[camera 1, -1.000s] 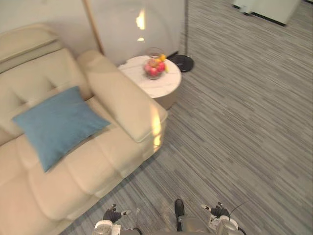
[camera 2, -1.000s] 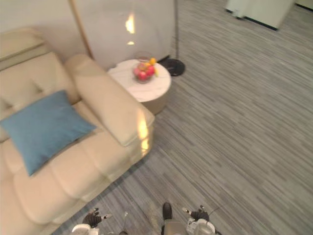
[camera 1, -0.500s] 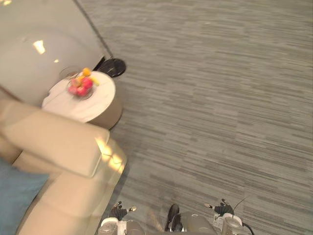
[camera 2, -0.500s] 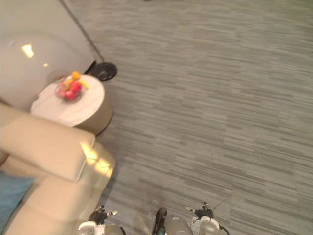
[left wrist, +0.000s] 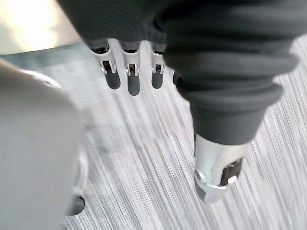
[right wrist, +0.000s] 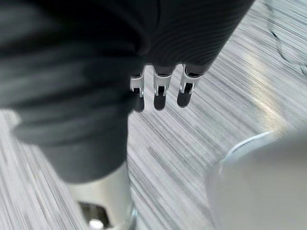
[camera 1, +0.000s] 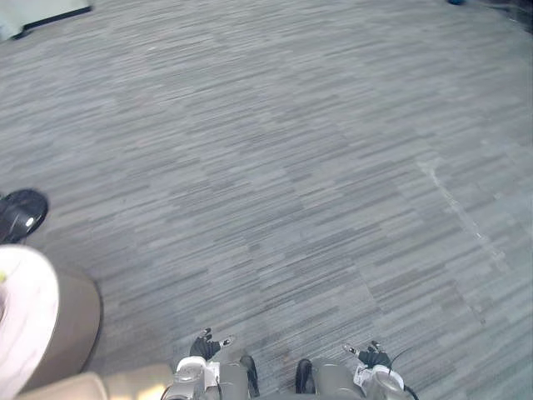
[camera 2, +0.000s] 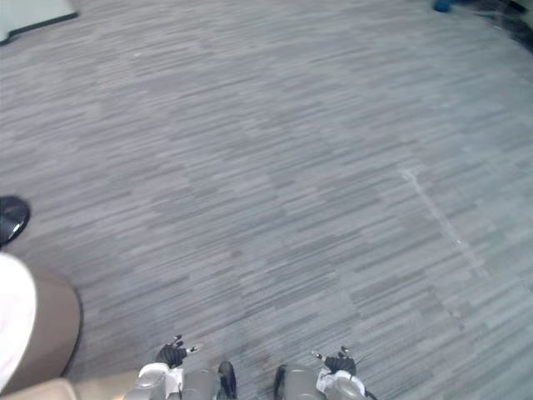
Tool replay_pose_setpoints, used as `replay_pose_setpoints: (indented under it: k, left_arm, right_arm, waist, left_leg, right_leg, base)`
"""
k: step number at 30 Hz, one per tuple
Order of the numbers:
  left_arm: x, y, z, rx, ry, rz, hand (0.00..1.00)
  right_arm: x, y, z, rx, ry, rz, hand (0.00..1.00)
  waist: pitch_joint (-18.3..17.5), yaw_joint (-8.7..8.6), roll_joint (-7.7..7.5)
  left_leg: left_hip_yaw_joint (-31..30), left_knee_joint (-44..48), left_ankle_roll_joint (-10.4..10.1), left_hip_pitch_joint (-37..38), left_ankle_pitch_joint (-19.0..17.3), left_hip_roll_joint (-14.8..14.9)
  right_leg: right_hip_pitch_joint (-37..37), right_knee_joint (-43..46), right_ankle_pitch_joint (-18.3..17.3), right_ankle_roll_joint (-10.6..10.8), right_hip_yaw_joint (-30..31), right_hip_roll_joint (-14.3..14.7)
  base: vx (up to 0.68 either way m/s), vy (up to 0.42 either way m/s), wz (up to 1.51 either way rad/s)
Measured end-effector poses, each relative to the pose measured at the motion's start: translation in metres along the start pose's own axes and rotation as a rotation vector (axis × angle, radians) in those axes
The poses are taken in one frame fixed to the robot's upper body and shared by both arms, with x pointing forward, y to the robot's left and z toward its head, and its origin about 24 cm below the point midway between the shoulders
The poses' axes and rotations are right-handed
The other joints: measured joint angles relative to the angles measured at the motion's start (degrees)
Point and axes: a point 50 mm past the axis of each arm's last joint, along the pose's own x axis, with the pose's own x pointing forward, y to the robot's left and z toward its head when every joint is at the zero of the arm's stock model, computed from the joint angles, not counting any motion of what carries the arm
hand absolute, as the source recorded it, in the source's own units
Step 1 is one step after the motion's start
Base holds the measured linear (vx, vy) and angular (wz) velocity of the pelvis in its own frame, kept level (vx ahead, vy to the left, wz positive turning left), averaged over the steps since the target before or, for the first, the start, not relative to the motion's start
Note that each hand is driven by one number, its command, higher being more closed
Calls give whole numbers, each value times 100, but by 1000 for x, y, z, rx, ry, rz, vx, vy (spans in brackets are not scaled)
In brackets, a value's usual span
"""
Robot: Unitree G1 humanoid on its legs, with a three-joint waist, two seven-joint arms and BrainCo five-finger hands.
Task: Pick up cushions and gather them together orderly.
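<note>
Both hands hang low at the robot's sides over the grey carpet (camera 1: 316, 167), and neither has hold of anything. The left hand (camera 1: 204, 345) shows its fingers (left wrist: 133, 79) straight and loosely spread, pointing down at the floor with the thumb well apart from them. The right hand (camera 1: 371, 357) is the same, its fingers (right wrist: 160, 93) relaxed and bare.

Open floor lies ahead. At the far upper edge, to the robot's right, there is a small blue patch (camera 2: 443, 6). It may be a cushion, but it is too small and too cut off to tell. By my reading the step in hand is finding a cushion to fetch, so the gathering has barely begun.

Close on the robot's left stands a round side table (camera 1: 71, 321) with a pale top, a dark lamp base (camera 1: 21, 215) just beyond it, and a corner of the beige sofa (camera 1: 125, 385) nearer the left hand. That is where the trouble would come from. A step or a swing of the left arm towards that side could knock the table, since the arm hangs near it. Heading off across the room for the blue patch could also waste the trip if it proves to be something else, and a dropped cushion would be hard to reach from hands held this low
</note>
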Motion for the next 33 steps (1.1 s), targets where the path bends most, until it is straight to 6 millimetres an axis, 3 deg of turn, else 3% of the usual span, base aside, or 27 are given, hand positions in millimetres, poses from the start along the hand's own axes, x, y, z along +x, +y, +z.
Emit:
replay_pose_setpoints:
  k: [1, 3, 5, 6, 7, 8, 9, 10, 11, 12, 13, 15, 18, 19, 20, 21, 22, 24, 25, 27, 28, 29, 30, 31, 32, 33]
  left_arm:
    - [0, 1, 1, -3, -2, 3, 0]
    - [2, 0, 4, -5, -8, 2, 0]
    - [2, -3, 5, 2, -5, -9, 0]
    - [2, -4, 5, 11, -4, -13, 0]
    - [2, 1, 3, 24, 1, -5, 0]
    - [2, 1, 4, 26, 1, -4, 0]
    - [2, -2, 6, 28, -8, -9, 0]
    - [2, -2, 6, 33, -8, -12, 0]
    - [2, -2, 5, 33, -4, -12, 0]
    - [1, -1, 0, 33, 9, -9, 0]
    - [0, -1, 1, 27, -2, -9, 0]
    - [1, -3, 6, 41, -25, -15, 0]
    - [1, -6, 11, 45, -42, -25, 0]
    - [1, -9, 9, 38, -39, -32, 0]
    - [1, -10, 9, 40, -43, -32, 0]
    - [1, -10, 9, 43, -44, -35, 0]
    - [1, -7, 11, 49, -55, -27, 0]
    - [1, -5, 10, 39, -48, -23, 0]
    - [1, -5, 8, 40, -44, -20, 0]
    - [-1, -3, 3, 47, -29, -21, 0]
    - [-2, -2, -1, 55, -14, -19, 0]
    - [-2, -2, -5, 64, 3, -23, 0]
    - [-2, -2, -6, 70, 11, -23, 0]
    - [-3, 1, -10, 82, 24, -18, 0]
    - [-3, 0, -10, 85, 26, -21, 0]
    - [-1, 1, -4, 90, 10, -17, 0]
  right_arm:
    - [1, 1, 2, 2, -6, 2, 0]
    - [3, -1, 5, -8, 0, -4, 0]
    - [4, -11, 1, -19, 27, -30, 0]
    - [4, -15, -2, -11, 33, -41, 0]
    - [2, -17, -6, -20, 40, -46, 0]
    - [1, -22, -10, -24, 53, -55, 0]
    - [1, -28, -11, -30, 53, -68, 0]
    - [2, -30, -9, -29, 49, -77, 0]
    - [2, -31, -9, -25, 50, -80, 0]
    - [2, -32, -10, -19, 53, -90, 0]
    - [2, -31, -11, -8, 56, -90, 0]
    - [1, -30, -12, 21, 65, -97, 0]
    - [3, -27, -5, 39, 46, -96, 0]
    - [4, -30, -4, 35, 44, -103, 0]
    - [3, -25, -8, 31, 57, -88, 0]
    - [2, -24, -9, 25, 61, -83, 0]
    - [1, -24, -13, 22, 74, -82, 0]
    - [1, -25, -13, 31, 74, -89, 0]
    - [2, -28, -11, 45, 66, -100, 0]
    - [2, -27, -9, 27, 55, -91, 0]
    - [2, -26, -8, 12, 51, -83, 0]
    - [1, -27, -11, 10, 61, -84, 0]
    - [1, -28, -12, 10, 62, -84, 0]
    - [2, -28, -8, 13, 49, -82, 0]
    - [3, -29, -5, 3, 41, -81, 0]
    - [5, -30, 1, -11, 24, -79, 0]
  waist:
    - [-21, 0, 57]
    - [-30, -3, 133]
    - [-14, -56, 200]
    - [-32, -106, 203]
    - [-120, -142, 57]
    - [-133, -144, 41]
    - [-128, -135, 150]
    - [-63, -108, 333]
    - [-47, -91, 373]
    - [-2, -40, 348]
    - [40, 1, 290]
    - [77, 35, 148]
    - [66, 45, 169]
    - [29, 97, 231]
    - [-22, 146, 145]
    - [-39, 134, 118]
    - [-48, 143, 94]
    - [-37, 151, 62]
    - [-49, 226, 52]
    - [-68, 213, 25]
    - [-65, 169, -6]
    - [-64, 77, -3]
    - [-66, 4, 5]
    - [-26, -12, 77]
    - [-13, -37, 101]
    - [4, -63, 193]
  left_leg:
    - [65, -5, -9, 64, -12, 62]
    - [247, -37, -21, 156, -19, 150]
    - [312, -213, -27, 506, -12, 174]
    - [300, -205, -51, 598, -26, 184]
    - [329, 104, -183, 582, -105, 174]
    - [312, 393, -284, 512, -178, 243]
    - [161, 1642, -366, 48, -254, 672]
    - [-169, 3029, -42, -561, -52, 1084]
    - [-336, 3476, 25, -743, -98, 1180]
    - [-652, 4045, 117, -1039, -342, 1159]
    - [-811, 4031, 77, -1217, -455, 981]
    - [-866, 3365, 37, -1646, -538, 695]
    - [-1065, 1634, -21, -2062, -305, 286]
    - [-1346, 647, -151, -2098, 591, 65]
    - [-1236, 288, -122, -1839, 818, -182]
    - [-1167, 191, -97, -1794, 818, -237]
    - [-1134, 375, 80, -1840, 671, -274]
    - [-1099, 875, 286, -1853, 306, -278]
    - [-946, 932, 290, -1592, 6, -255]
    - [-770, 682, 286, -1149, -228, -284]
    - [-653, 498, 294, -752, -358, -328]
    - [-587, 324, 284, -387, -418, -342]
    - [-574, 196, 274, -211, -426, -344]
    - [-460, -199, 258, 332, -413, -319]
    - [-401, -325, 258, 487, -413, -283]
    - [-325, -527, 258, 790, -413, -152]
  right_leg:
    - [32, -211, 99, -137, -195, 81]
    - [-8, -271, 195, -213, -427, 158]
    - [-205, 506, 203, -269, -978, -55]
    - [-330, 642, 16, -427, -1055, -84]
    - [-216, 92, -49, -399, -1089, -82]
    - [-104, -38, -187, -463, -1107, -17]
    - [199, -507, -269, -511, -1013, 306]
    - [468, -817, -251, -608, -909, 618]
    - [571, -875, -259, -621, -835, 701]
    - [901, -1018, -272, -640, -542, 779]
    - [1176, -1169, -268, -634, -383, 746]
    - [1470, -1351, -267, -627, -86, 573]
    - [1695, -1606, -278, -307, 291, 331]
    - [1826, -1751, -342, 2, 496, 238]
    - [1920, -1917, -290, 88, 743, 63]
    - [1918, -2019, -169, 107, 781, 2]
    - [1995, -2197, 104, 233, 898, -30]
    - [2112, -2123, 207, 395, 1057, -140]
    - [1912, -1362, 125, 530, 1328, -230]
    - [1270, 254, 259, 917, 1467, -462]
    - [590, 1828, 444, 1226, 1456, -728]
    - [187, 2573, 282, 953, 1235, -873]
    - [65, 2736, 181, 794, 1054, -931]
    - [-228, 2687, -117, 342, 557, -966]
    - [-351, 2504, -209, 199, 355, -923]
    - [-788, 1626, -306, 20, -51, -620]
  base:
    - [219, -88, -152]
    - [235, -98, -145]
    - [200, -88, -96]
    - [212, -108, -44]
    - [229, -124, -28]
    - [295, -164, -46]
    - [324, -151, -62]
    - [321, -126, -72]
    - [374, -33, -90]
    - [317, 7, -87]
    - [330, 21, -85]
    - [310, 83, -73]
    - [349, 200, -85]
    - [406, 261, -74]
    - [419, 237, -58]
    - [543, 266, -32]
    - [541, 246, -12]
    - [486, 230, -21]
    - [415, 182, -54]
    - [396, 132, -57]
    - [393, 44, -35]
    - [404, 23, -28]
    - [431, -3, -30]
    - [358, -9, -34]
    - [527, -62, -61]
    - [428, -91, -39]
